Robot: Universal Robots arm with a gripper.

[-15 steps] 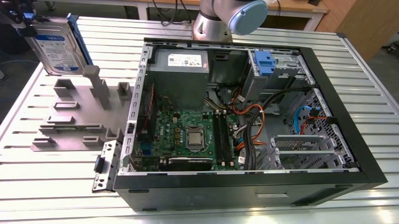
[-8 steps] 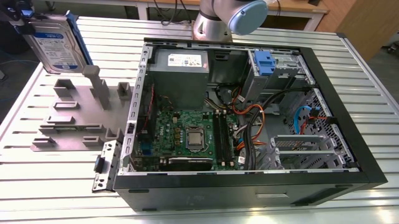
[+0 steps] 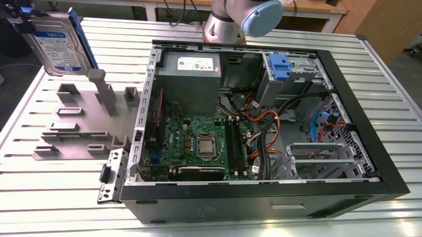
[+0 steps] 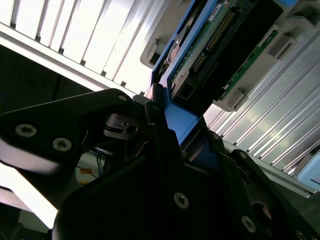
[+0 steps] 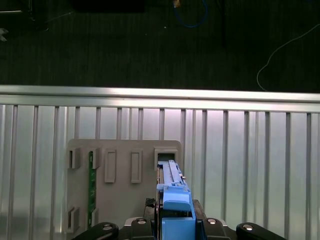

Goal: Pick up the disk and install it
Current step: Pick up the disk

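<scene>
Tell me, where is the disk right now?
At the exterior view's far left, the disk hangs upright in the tool, above the grey fixture beside the open computer case.

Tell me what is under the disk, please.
A grey holder with slots, on the slatted table. The disk covers part of one slot, so its inside is hidden.

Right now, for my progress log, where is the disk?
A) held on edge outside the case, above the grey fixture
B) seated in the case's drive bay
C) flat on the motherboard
A: the fingers clamp the disk on edge over the grey fixture, to the exterior view's left of the case.
</scene>
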